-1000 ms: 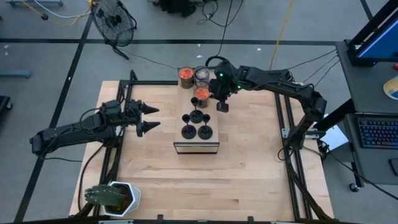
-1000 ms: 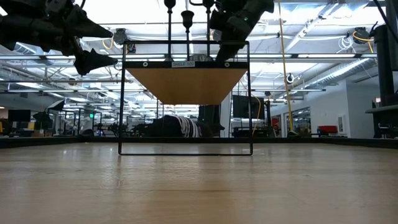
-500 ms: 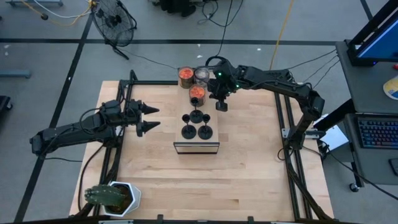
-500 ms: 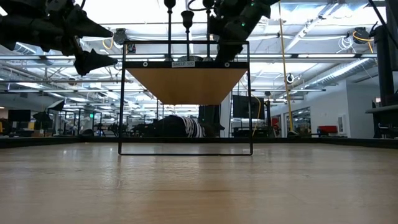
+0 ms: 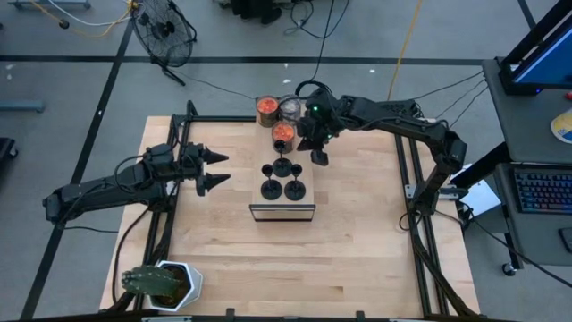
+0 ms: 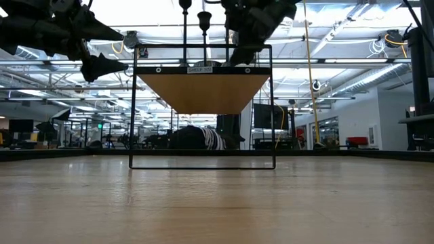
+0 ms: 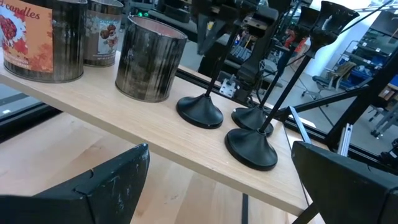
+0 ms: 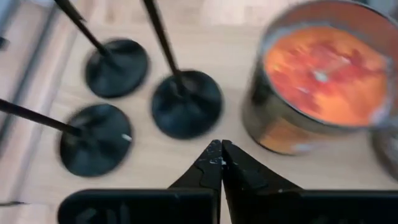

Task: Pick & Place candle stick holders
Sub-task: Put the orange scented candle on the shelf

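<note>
Three black candle stick holders stand by their round bases on a small raised wooden shelf [image 5: 308,179]; one of them [image 5: 293,189] is at the shelf's near right. Three bases show in the right wrist view, the nearest [image 8: 186,102] just ahead of my fingertips. They also show in the left wrist view [image 7: 250,148]. My right gripper [image 5: 319,157] is shut, pointing down at the shelf's right side between the holders and an orange jar [image 8: 323,81]; I see it touch nothing. My left gripper [image 5: 217,171] is open and empty, left of the shelf.
Two jars with orange contents [image 5: 266,109] [image 5: 283,134] and a silvery jar [image 5: 290,109] stand at the shelf's far end. A potted cactus [image 5: 161,284] sits at the table's near left corner. Black rails [image 5: 411,192] run along the table's sides.
My right gripper, still shut, has shifted a little toward the table's left, closer to the holders.
</note>
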Controlling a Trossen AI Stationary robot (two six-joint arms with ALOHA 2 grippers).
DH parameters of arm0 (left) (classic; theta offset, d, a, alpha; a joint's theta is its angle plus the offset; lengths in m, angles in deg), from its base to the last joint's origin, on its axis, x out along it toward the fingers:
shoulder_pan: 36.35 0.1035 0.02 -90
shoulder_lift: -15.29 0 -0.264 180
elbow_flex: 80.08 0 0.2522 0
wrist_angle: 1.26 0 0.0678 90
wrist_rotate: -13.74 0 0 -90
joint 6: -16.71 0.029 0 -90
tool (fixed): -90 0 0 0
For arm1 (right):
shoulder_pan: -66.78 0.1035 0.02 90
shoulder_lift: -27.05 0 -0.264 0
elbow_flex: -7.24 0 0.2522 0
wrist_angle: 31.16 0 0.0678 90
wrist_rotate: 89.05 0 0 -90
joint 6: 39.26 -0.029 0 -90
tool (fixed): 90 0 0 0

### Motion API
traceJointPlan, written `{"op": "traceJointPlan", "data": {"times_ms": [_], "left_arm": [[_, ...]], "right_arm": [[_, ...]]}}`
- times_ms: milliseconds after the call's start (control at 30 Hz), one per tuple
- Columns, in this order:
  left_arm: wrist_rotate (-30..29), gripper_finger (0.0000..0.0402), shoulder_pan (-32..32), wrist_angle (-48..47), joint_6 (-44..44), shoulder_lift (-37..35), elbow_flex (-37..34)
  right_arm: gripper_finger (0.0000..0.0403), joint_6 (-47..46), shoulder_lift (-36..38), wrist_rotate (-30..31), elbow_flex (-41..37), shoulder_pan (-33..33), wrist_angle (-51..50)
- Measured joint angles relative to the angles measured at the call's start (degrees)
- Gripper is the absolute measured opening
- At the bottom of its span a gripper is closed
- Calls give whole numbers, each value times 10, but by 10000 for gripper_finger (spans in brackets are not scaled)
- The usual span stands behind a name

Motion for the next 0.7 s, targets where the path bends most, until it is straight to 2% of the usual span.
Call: {"op": "traceJointPlan", "data": {"times_ms": [100,300,700], "left_arm": [[-1,397,0,0,0,0,0],[-4,397,0,0,0,0,0],[-8,397,0,1,2,0,0]], "right_arm": [[0,-16,0,-38,0,1,8],[0,-31,0,-71,0,2,22],[0,-37,-15,-71,0,3,76]]}}
